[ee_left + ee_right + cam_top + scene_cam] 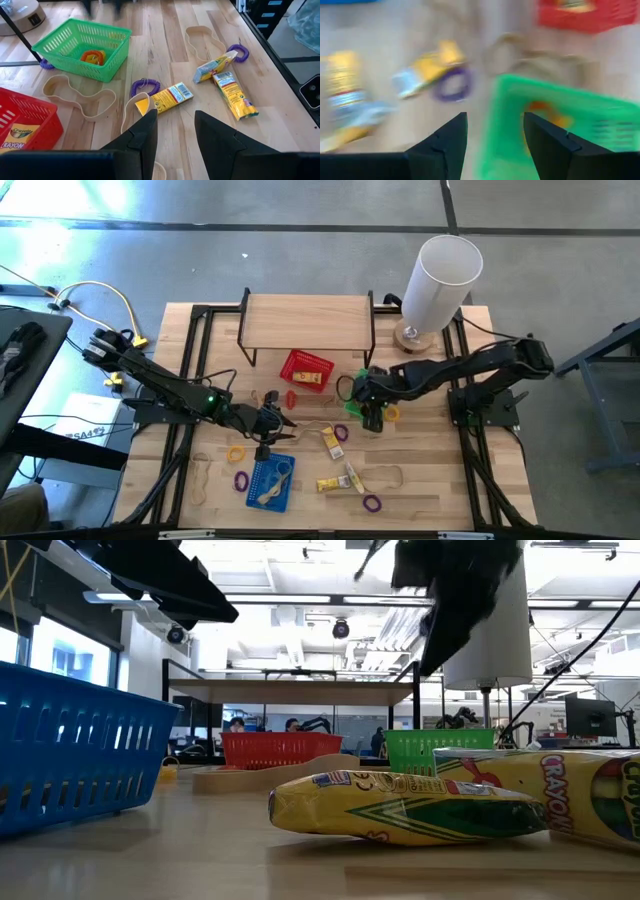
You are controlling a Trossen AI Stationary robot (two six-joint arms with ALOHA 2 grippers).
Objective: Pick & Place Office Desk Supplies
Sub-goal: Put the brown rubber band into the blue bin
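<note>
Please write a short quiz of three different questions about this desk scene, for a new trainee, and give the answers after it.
1. True or false: the green basket is empty.
2. Which basket holds a Crayola crayon pack? A) blue basket B) red basket C) green basket
3. Fill in: the right gripper hovers with open fingers beside the ____ basket.

Key
1. False: orange and yellow loops lie inside it.
2. B: the pack lies in the red basket; the blue basket holds pale bands instead.
3. Green.
</note>
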